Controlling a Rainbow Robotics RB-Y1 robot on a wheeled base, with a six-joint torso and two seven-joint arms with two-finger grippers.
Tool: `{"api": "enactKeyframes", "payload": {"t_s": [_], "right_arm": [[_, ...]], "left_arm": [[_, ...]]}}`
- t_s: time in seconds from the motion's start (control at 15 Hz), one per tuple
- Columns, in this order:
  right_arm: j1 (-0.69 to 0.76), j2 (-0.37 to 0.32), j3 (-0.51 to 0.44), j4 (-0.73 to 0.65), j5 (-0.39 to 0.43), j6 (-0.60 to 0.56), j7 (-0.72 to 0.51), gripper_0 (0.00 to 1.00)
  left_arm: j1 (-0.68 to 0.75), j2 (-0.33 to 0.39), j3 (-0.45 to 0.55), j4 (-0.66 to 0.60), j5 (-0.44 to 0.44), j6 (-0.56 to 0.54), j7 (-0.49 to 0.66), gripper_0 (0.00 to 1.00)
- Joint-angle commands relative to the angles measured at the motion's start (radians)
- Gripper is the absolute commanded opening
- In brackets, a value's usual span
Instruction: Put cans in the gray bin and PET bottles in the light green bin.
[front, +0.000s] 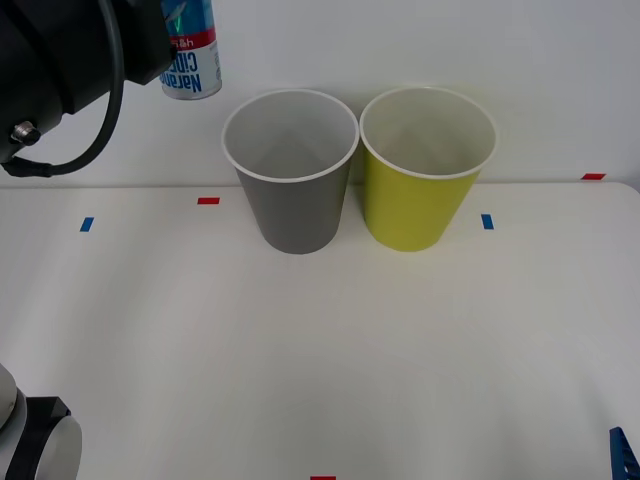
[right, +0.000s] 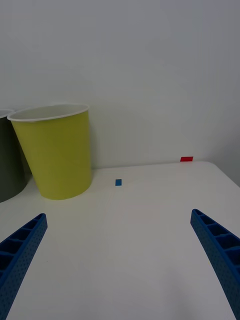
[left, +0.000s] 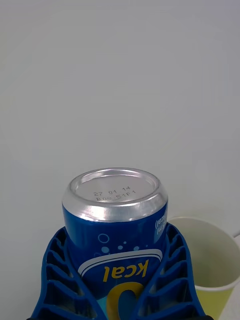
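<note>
**Left tool holds the can in the air, near the gray bin**

The left tool (left: 117, 300) is closed around the small blue drink can with a red band and silver ends (front: 191, 50). It holds the can high above the far left part of the white desk (front: 320, 350), a little to the left of the tall round dark gray bin with a white rim (front: 292, 175). In the left wrist view the blue ribbed fingers (left: 60, 280) press on both sides of the can (left: 115, 225), and the silver end with a printed date faces the camera.

The gray bin stands near the far edge of the desk, about in the middle. The tall round yellow-green bin with a white rim (front: 425, 170) stands just beside it on the right; their rims almost touch.

The right tool (right: 120, 265) is wide open and holds nothing. It is well above the near right part of the desk, with the yellow-green bin (right: 55, 150) ahead of it.

Small red tape marks (front: 208, 200) and blue tape marks (front: 487, 221) lie on the desk.
</note>
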Motion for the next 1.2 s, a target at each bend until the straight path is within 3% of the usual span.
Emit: {"api": "enactKeyframes", "payload": {"t_s": [0.07,0.6,1.07,1.2], "right_arm": [[0.000,0.000,0.000,0.000,0.000,0.000,0.000,1.00],[0.000,0.000,0.000,0.000,0.000,0.000,0.000,1.00],[0.000,0.000,0.000,0.000,0.000,0.000,0.000,1.00],[0.000,0.000,0.000,0.000,0.000,0.000,0.000,1.00]], "left_arm": [[-0.075,-0.004,-0.048,0.078,-0.043,-0.035,0.002,0.00],[-0.216,-0.016,-0.118,0.409,-0.063,-0.187,-0.018,0.00],[-0.214,-0.111,-0.181,0.488,-0.230,-0.261,-0.022,0.00],[-0.213,-0.117,-0.234,0.541,-0.307,-0.333,-0.016,0.00]]}}
